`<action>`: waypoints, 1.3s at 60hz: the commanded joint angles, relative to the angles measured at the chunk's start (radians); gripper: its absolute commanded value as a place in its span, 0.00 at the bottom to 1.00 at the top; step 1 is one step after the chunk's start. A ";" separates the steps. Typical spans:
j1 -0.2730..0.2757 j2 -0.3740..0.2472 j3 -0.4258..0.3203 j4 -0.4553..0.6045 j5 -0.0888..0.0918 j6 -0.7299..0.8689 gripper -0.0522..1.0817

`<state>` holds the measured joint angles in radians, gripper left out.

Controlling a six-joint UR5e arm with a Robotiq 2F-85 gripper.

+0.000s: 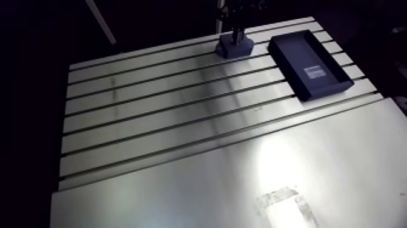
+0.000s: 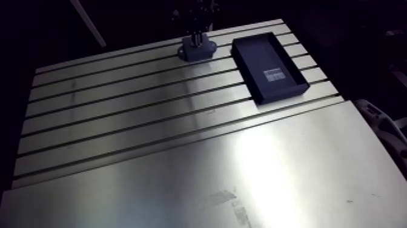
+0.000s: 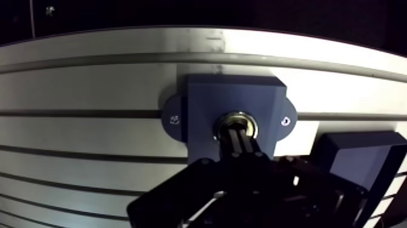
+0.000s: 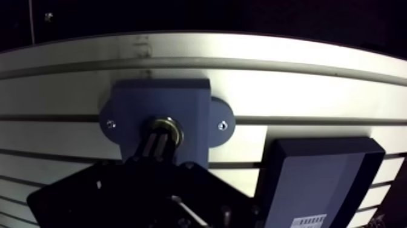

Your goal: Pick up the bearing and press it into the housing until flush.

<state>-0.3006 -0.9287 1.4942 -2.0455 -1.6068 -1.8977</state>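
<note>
Fingers [image 3: 242, 145] of the black two-finger gripper [image 3: 237, 132] look clenched together from where I stand. Their tips bear down on the brass-coloured metal ring bearing [image 3: 225, 120] rather than pinching it by its sides. That bearing sits in the round bore of the dark blue block-shaped housing [image 3: 236, 91], close to level with the top face, though I can't tell whether it is truly flush. To finish the press well, I'd say the push wants to go straight down, centred and slow, so the ring doesn't cock in the bore, and to stop once its face meets the housing's. Beyond, near the housing but apart from it, lies a black shallow rectangular tray [image 1: 297, 51] with a pale label [image 1: 315, 73] inside. Everything rests on the slotted aluminium table [image 1: 151, 121]. Counting up: one bearing, one housing with two rounded ears [image 3: 171, 109] and a small fastener [image 3: 284, 120] in each, one tray, one gripper.
</note>
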 commanded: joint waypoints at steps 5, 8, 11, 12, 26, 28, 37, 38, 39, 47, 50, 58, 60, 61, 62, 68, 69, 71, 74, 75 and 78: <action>0.001 0.000 0.001 0.000 0.000 -0.001 1.00; 0.001 0.000 0.001 0.000 0.000 -0.001 1.00; 0.001 0.000 0.001 0.000 0.000 -0.001 1.00; 0.001 0.000 0.001 0.000 0.000 -0.001 1.00; 0.001 0.000 0.001 0.000 0.000 -0.001 1.00; 0.001 0.000 0.001 0.000 0.000 -0.001 1.00; 0.000 0.000 0.001 0.000 0.000 -0.001 1.00; 0.000 0.000 0.001 0.000 0.000 -0.001 1.00; 0.000 0.000 0.001 0.000 0.000 -0.002 1.00; 0.000 0.000 0.005 0.000 0.000 -0.002 1.00; -0.002 0.000 0.010 0.000 0.000 -0.003 1.00; -0.003 0.000 0.011 0.000 -0.002 -0.008 1.00; -0.002 0.000 0.011 0.000 -0.002 -0.008 1.00; -0.002 0.000 0.011 0.000 -0.002 -0.008 1.00; -0.002 0.000 0.013 0.000 -0.002 -0.008 1.00; -0.002 0.000 0.013 0.000 -0.002 -0.008 1.00; -0.002 0.000 0.013 0.000 -0.002 -0.008 1.00; -0.002 -0.001 0.013 0.000 -0.002 -0.008 1.00; -0.002 -0.001 0.012 -0.001 0.000 -0.008 1.00; -0.002 -0.002 0.011 -0.002 0.000 -0.008 1.00; -0.002 -0.004 0.011 0.000 -0.001 -0.008 1.00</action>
<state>-0.3023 -0.9315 1.5038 -2.0449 -1.6083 -1.9056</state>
